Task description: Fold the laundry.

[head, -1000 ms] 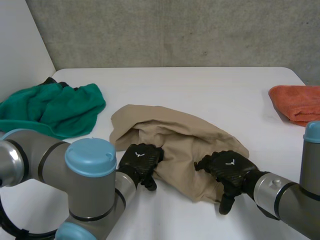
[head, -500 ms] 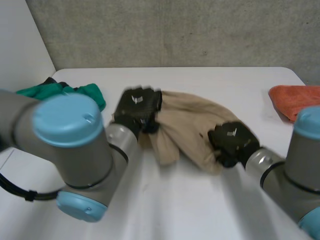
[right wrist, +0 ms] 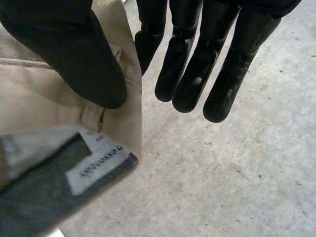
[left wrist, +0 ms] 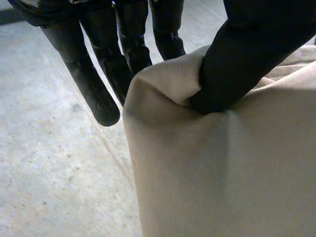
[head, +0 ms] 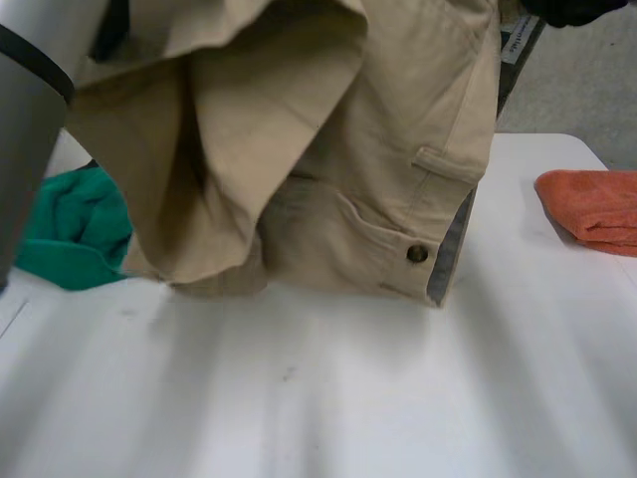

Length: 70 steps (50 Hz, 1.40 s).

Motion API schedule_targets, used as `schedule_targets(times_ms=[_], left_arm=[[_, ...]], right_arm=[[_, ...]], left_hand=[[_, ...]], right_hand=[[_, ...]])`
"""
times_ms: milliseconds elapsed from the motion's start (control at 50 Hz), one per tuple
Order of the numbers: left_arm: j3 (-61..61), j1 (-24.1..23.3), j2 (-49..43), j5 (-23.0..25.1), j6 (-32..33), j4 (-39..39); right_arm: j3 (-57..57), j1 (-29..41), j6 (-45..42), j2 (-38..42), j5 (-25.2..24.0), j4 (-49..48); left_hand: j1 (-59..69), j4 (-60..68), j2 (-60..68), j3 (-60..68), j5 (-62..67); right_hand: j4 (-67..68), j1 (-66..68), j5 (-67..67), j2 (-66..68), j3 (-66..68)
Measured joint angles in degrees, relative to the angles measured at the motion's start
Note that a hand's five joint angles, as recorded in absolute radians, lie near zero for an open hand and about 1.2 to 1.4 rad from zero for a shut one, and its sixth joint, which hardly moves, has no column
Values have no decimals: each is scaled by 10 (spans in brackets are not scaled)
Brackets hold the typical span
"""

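1. The beige trousers are up in the air and hang wide across the head view between the two arms.
2. Their lowest folds hang close above the white table. I cannot tell whether they touch it.
3. In the left wrist view, the left hand is grasping the cloth. Its thumb is pressed into a bunched fold at the top edge of the trousers.
4. The other fingers on that hand are held out straight, only the outermost clear of the fabric.
5. The right hand has its thumb clamped on the waistband, right by a belt loop. It pins the band against a finger behind it.
6. The remaining fingers point out straight, just beside the cloth edge.
7. Under that thumb the waistband turns open, showing a grey lining and a white label. The print on the label is too small to read.
8. In the head view, the right hand sits at the garment's upper corner, and the grey left arm stands at the other side.
9. The waistband's front with a dark button faces the camera, low on the hanging cloth.
10. A green cloth lies on the table partly behind the trousers on the left side.
11. An orange cloth lies well apart at the table's right edge.
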Motion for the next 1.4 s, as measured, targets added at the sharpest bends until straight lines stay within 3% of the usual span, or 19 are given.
schedule_targets(times_ms=[220, 300, 400, 420, 440, 480, 500, 520, 560, 580, 620, 720, 820, 940, 1020, 1180, 1340, 1400], left_arm=[[19, 25, -106, 31, -2, -1], [39, 44, -215, 43, -2, 3], [45, 48, -238, 45, -2, 4], [85, 67, -344, 47, -1, 13], [94, 69, -360, 47, 0, 16], [125, 73, -404, 40, 4, 30], [138, 75, -419, 35, 6, 37], [149, 76, -431, 30, 8, 43], [168, 78, -449, 13, 12, 58], [173, 78, -452, 6, 13, 63], [178, 78, -453, -12, 15, 72], [149, 77, -422, -34, 16, 81], [52, 75, -340, -39, 17, 80], [-123, 57, -225, -33, 17, 77], [-200, 31, -198, -27, 18, 80], [-249, -1, -232, -18, 19, 118], [-153, -1, -381, -18, 74, 199], [-148, -1, -387, -18, 77, 201]], right_arm=[[-28, -19, 14, 99, 1, -4], [-56, -27, 19, 221, 3, -14], [-61, -27, 19, 240, 4, -17], [-92, -25, 16, 339, 21, -57], [-97, -24, 15, 354, 27, -68], [-111, -22, 10, 393, 47, -106], [-118, -22, 6, 408, 57, -120], [-124, -22, 1, 421, 65, -131], [-137, -21, -12, 443, 84, -144], [-145, -20, -23, 455, 97, -147], [-156, -20, -45, 468, 120, -145], [-157, -19, -82, 464, 147, -128], [-101, -22, -106, 398, 150, -113], [22, -25, -120, 292, 100, -91], [82, -24, -129, 253, 68, -64], [196, -21, -140, 210, 29, -13], [267, -17, -140, 206, 31, -33], [269, -17, -140, 206, 31, -34]], left_hand=[[0, 0, 0, 0, 0], [0, -4, -5, -5, 0], [-1, -14, -13, -13, -2], [-20, -87, -86, -84, -46], [-80, -135, -144, -141, -95], [-344, -361, -358, -352, -322], [-358, -373, -382, -375, -334], [-494, -506, -502, -495, -465], [-528, -563, -560, -557, -523], [-528, -570, -566, -562, -528], [-528, -570, -568, -562, -528], [-528, -570, -568, -562, -528], [-528, -570, -568, -562, -528], [-528, -570, -568, -562, -528], [-528, -570, -568, -562, -528], [-528, -570, -568, -562, -528], [-528, -570, -568, -562, -528], [-528, -570, -568, -562, -528]], right_hand=[[0, 0, 0, 0, 0], [0, 0, 0, 0, 0], [0, 0, 0, 0, 0], [0, 0, 0, 0, 0], [0, 0, 0, 0, 0], [-40, -32, -36, -45, -48], [-147, -133, -136, -145, -147], [-275, -259, -261, -277, -275], [-275, -259, -261, -277, -275], [-498, -422, -481, -502, -499], [-543, -440, -524, -540, -550], [-545, -440, -527, -543, -555], [-545, -440, -527, -543, -555], [-545, -440, -527, -543, -555], [-545, -440, -527, -543, -555], [-545, -440, -527, -543, -554], [-545, -440, -527, -543, -554], [-545, -440, -527, -543, -554]])
